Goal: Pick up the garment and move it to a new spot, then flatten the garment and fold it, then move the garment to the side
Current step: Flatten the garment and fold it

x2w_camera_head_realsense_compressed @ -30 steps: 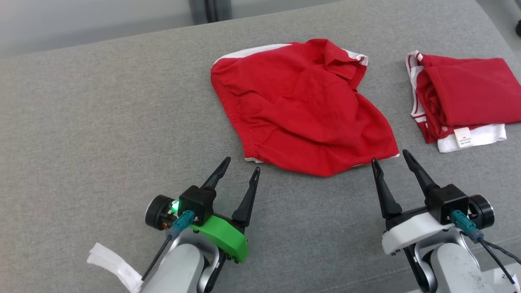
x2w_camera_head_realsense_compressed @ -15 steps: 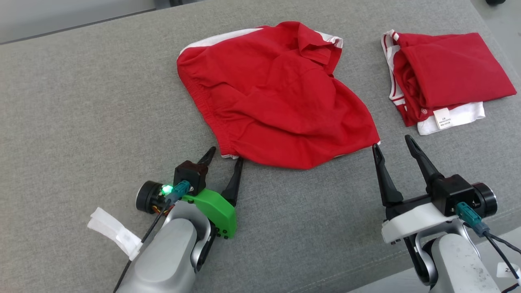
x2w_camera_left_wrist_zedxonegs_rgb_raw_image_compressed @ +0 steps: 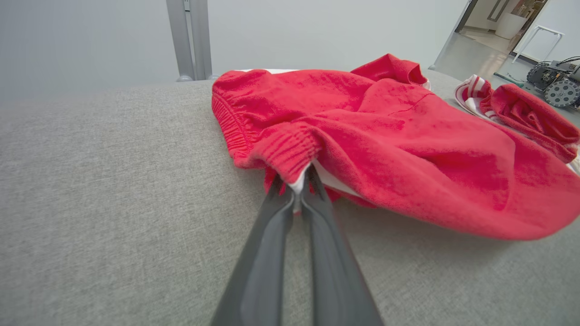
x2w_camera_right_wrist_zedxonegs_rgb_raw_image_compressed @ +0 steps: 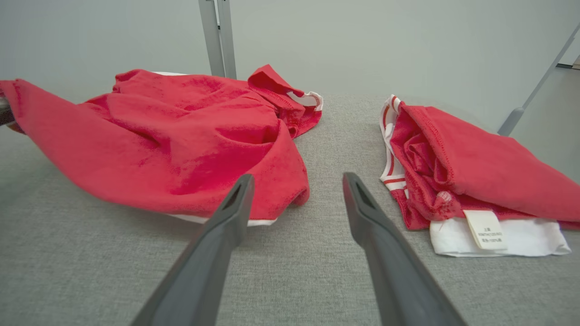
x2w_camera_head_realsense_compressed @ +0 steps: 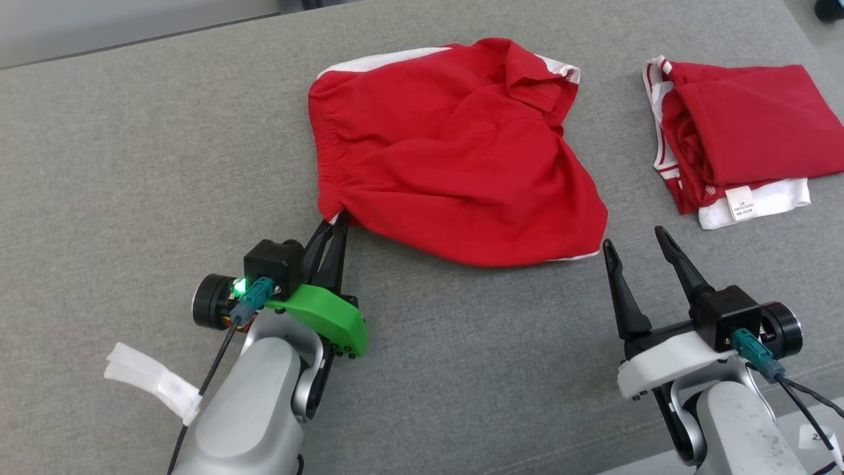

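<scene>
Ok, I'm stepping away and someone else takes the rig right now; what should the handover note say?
Left gripper: shut on the red garment's near left corner, by the waistband.
Right gripper: open, short of the near right corner, holding nothing.
Garment crumpled on the grey surface; a folded garment lies to its right.
Done: left grasp. Left: lift, move, flatten, fold, set aside.
</scene>
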`<state>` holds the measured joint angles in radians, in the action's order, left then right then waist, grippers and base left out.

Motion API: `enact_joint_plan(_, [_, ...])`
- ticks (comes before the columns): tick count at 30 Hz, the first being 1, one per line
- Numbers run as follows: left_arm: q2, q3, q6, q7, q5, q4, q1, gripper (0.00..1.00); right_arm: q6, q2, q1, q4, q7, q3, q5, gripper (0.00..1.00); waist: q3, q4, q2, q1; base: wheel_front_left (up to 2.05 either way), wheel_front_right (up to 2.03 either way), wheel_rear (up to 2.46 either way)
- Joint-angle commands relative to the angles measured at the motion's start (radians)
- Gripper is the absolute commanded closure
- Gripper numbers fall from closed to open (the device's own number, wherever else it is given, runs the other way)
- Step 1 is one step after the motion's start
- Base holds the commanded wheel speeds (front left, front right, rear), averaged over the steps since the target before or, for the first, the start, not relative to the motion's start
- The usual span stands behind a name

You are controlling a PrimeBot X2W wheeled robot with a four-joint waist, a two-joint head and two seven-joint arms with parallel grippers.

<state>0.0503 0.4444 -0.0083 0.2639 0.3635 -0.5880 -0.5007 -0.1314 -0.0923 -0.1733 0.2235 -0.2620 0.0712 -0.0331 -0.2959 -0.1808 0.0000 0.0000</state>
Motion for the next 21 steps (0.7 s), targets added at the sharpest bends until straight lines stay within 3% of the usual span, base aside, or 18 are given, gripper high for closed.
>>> enact_joint_plan(1, [0.01, -0.017, 0.006, 0.0, -0.012, 0.009, 0.016, 1.0, 0.001, 0.0, -0.001, 0.006, -0.004, 0.0, 0.006, 0.0, 0.014, 0.017, 0.0, 0.0, 0.0, 0.0, 0.0])
enact_joint_plan(12, [0.008, -0.136, 0.025, 0.0, -0.065, 0.037, 0.095, 1.0, 0.001, 0.003, -0.005, 0.073, -0.003, -0.011, 0.02, 0.0, 0.037, 0.093, 0.0, 0.0, 0.0, 0.0, 0.0])
enact_joint_plan(21, [0.002, -0.149, 0.009, 0.0, -0.079, 0.046, 0.128, 1.0, 0.001, -0.025, -0.017, 0.174, 0.005, 0.03, 0.024, 0.0, 0.045, 0.142, 0.0, 0.0, 0.0, 0.0, 0.0])
